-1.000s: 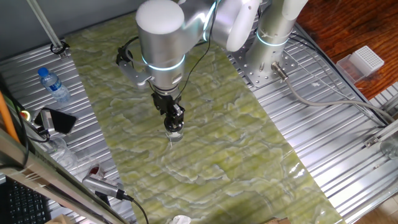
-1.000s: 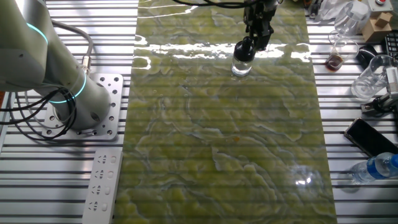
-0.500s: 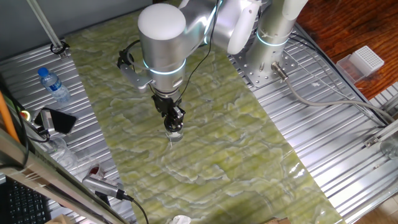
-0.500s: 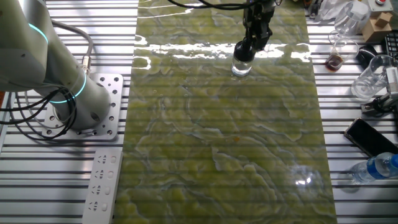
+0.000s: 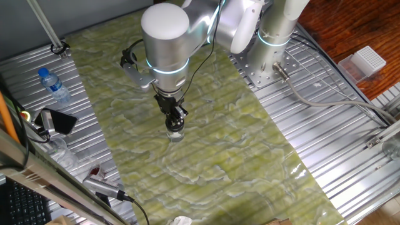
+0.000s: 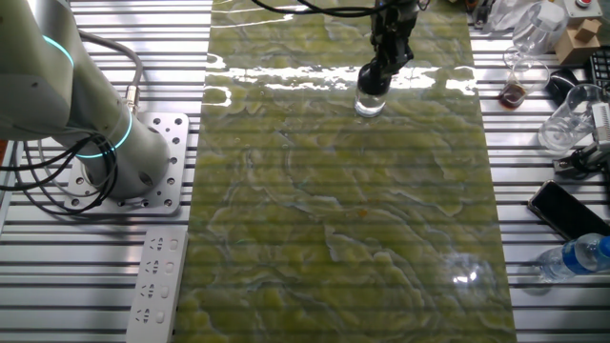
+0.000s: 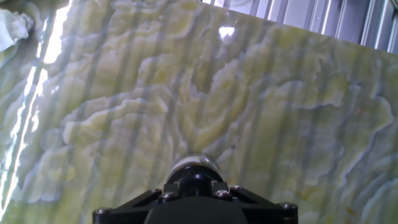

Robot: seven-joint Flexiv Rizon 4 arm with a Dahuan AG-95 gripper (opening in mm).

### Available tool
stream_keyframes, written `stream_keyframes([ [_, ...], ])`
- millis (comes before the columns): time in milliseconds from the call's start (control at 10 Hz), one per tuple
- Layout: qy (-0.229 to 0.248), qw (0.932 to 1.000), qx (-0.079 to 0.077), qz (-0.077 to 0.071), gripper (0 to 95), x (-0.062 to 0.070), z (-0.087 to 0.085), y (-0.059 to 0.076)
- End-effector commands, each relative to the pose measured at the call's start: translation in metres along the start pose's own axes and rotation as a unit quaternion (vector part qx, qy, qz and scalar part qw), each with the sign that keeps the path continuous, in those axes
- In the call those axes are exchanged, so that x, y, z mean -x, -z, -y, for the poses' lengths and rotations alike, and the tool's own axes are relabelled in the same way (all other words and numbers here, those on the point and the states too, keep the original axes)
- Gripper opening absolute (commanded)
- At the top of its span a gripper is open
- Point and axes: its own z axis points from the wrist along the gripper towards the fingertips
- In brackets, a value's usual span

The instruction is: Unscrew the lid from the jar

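Note:
The small clear glass jar point(image 5: 175, 133) stands upright on the green marbled mat, also in the other fixed view point(image 6: 369, 103). Its black lid point(image 6: 373, 78) sits on top, held between the gripper's fingers. My gripper point(image 5: 175, 120) comes straight down from the arm and is shut on the lid; it also shows in the other fixed view point(image 6: 377, 74). In the hand view the gripper point(image 7: 194, 185) fills the bottom edge, with the dark lid point(image 7: 194, 182) between the fingers and the jar's glass rim point(image 7: 193, 163) showing just beyond.
A water bottle with a blue cap point(image 5: 53, 85) and a black phone point(image 5: 56, 122) lie on the metal slats at the left. Glassware and a cup point(image 6: 562, 119) crowd the far side. A power strip point(image 6: 157, 281) lies by the arm base point(image 6: 124, 162).
The arm's wrist has barely moved over the jar. The jar stays in the same spot with the gripper still on the lid.

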Motion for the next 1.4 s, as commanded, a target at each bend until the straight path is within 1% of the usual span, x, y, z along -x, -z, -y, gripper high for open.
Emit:
stream_keyframes([
  [100,0.0,1.0,0.0,0.0,19.0,0.0011,0.0002,0.0003],
  [200,0.0,1.0,-0.001,0.002,0.0,0.0011,0.0002,0.0001],
  [500,0.001,1.0,-0.002,0.007,0.0,0.0012,0.0002,-0.0009],
  [600,0.007,0.9999,-0.005,0.013,0.0,0.0014,0.0002,-0.0012],
  [800,0.025,0.9996,-0.007,0.014,0.0,0.0021,0.0,-0.0009],
  [1100,0.075,0.9971,-0.008,0.013,0.0,0.0022,0.0,-0.0008],
  [1200,0.095,0.9954,-0.011,0.012,0.0,0.0022,0.0,-0.0008],
  [1300,0.103,0.9945,-0.011,0.011,0.0,0.0022,0.0,-0.0008],
  [1400,0.132,0.9911,-0.012,0.011,0.0,0.0022,0.0,-0.0007],
])
